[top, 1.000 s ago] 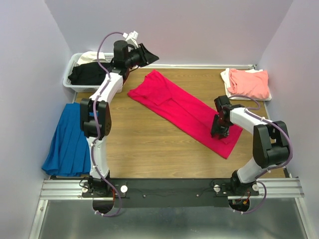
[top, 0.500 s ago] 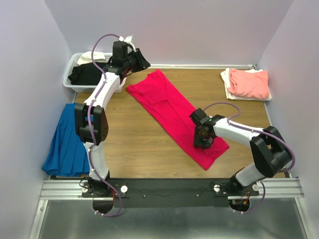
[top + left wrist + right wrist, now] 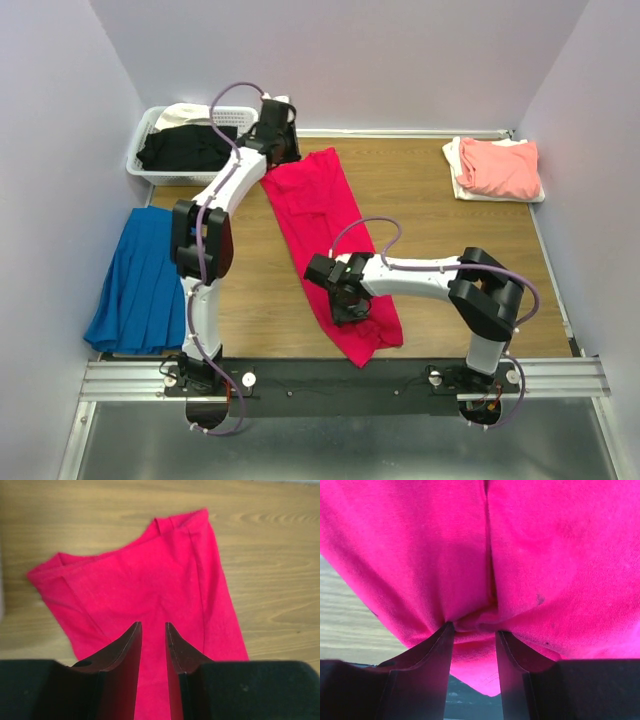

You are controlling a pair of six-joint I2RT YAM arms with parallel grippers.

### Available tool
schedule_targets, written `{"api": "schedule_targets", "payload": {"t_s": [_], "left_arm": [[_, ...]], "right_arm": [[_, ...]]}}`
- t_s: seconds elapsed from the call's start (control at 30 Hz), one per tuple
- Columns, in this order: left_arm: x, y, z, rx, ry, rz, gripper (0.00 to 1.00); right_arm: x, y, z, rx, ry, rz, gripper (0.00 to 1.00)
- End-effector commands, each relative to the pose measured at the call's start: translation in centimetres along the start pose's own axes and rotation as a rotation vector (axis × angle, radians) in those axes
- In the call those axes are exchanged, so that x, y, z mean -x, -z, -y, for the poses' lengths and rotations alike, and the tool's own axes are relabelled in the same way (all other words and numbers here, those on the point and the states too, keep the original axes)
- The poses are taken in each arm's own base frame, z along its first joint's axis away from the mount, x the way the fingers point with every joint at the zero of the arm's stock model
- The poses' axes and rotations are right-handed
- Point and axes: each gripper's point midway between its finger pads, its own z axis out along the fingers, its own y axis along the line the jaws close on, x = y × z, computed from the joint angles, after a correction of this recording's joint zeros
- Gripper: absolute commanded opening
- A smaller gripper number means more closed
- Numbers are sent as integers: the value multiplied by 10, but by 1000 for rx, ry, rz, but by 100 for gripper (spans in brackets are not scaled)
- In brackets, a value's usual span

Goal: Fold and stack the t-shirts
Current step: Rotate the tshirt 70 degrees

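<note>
The red t-shirt (image 3: 322, 205) is soft cotton, folded into a long thin strip with smooth edges and a few creases. It lies on the brown wooden table (image 3: 430, 215), slanting from the far left side down to the near edge, where its end hangs a little over the black rail. The left pincer (image 3: 153, 627) sits at the far end of the strip, and its two dark fingers are slightly open above the red cloth, holding nothing. The right pincer (image 3: 472, 627) is at the near end and is clamped on a bunched-up lump of the same red cloth. A white plastic basket (image 3: 147, 135) with holes in its sides stands at the far left, just beside the left pincer, with a black t-shirt (image 3: 185, 148) inside. A blue cloth (image 3: 135, 280) with soft folds hangs at the left side. In the far right corner a pink t-shirt (image 3: 498, 167) lies folded on a white t-shirt (image 3: 454, 160), well apart from both pincers.
</note>
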Motion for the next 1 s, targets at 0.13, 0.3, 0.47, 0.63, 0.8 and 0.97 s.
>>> {"api": "schedule_targets", "payload": {"t_s": [0.13, 0.3, 0.47, 0.63, 0.8, 0.97], "left_arm": [[-61, -21, 13, 251, -107, -104, 35], [-100, -20, -2, 387, -104, -199, 41], [-134, -16, 2, 403, -114, -268, 44], [-167, -18, 4, 382, -100, -342, 44], [-190, -28, 2, 383, -91, -396, 44], [-201, -50, 0, 398, -98, -418, 44]], "right_arm": [[7, 2, -2, -39, 14, 87, 47], [35, 37, 9, -79, -9, 234, 48], [66, 82, 21, -109, -38, 393, 55], [87, 107, 33, -174, -33, 491, 62], [96, 112, 42, -222, -49, 511, 63], [100, 113, 48, -225, -78, 512, 63]]}}
